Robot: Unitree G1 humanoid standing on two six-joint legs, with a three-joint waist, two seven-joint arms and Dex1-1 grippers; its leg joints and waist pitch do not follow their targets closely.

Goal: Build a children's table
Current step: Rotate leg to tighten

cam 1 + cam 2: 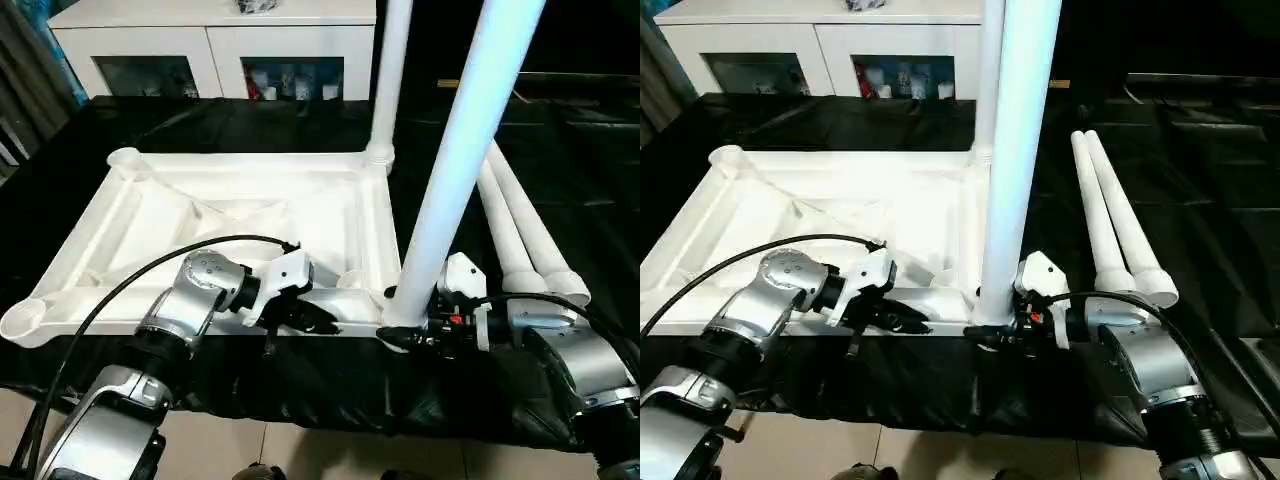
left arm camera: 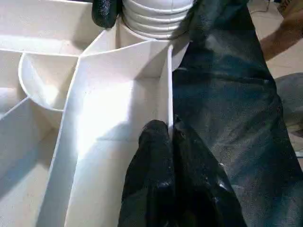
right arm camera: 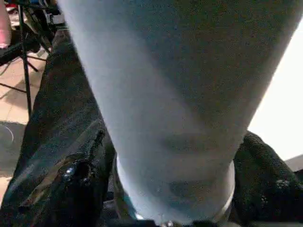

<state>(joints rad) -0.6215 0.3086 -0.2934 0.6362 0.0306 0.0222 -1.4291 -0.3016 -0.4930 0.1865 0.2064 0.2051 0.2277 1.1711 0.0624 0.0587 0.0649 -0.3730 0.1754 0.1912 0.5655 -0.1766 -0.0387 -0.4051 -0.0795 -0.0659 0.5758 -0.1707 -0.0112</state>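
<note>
Roughly halfway, judging by the legs. Nearest the robot, the left gripper (image 1: 318,322) is pinched shut on the near rim wall of the upturned table top (image 1: 150,215), whose ribbed underside faces up on the black cloth (image 1: 840,120). Just beside it, at the near right corner, the right gripper (image 1: 405,318) has a finger on either side of the foot of the near leg (image 1: 455,160), which stands in its socket leaning slightly; whether the fingers press it or merely flank it, I cannot tell. Behind that, the far leg (image 1: 390,70) stands upright in the far right corner. Both left sockets (image 1: 122,158) gape empty, and two spare legs (image 1: 1120,225) lie side by side on the cloth to the right, near the seated pair.

So two legs remain, plus perhaps a final seating of the near one. Room is tight in front: the top's near edge sits close to the cloth's drop. Open cloth stretches right of the spares; the white cabinet (image 1: 210,45) stands well beyond.
</note>
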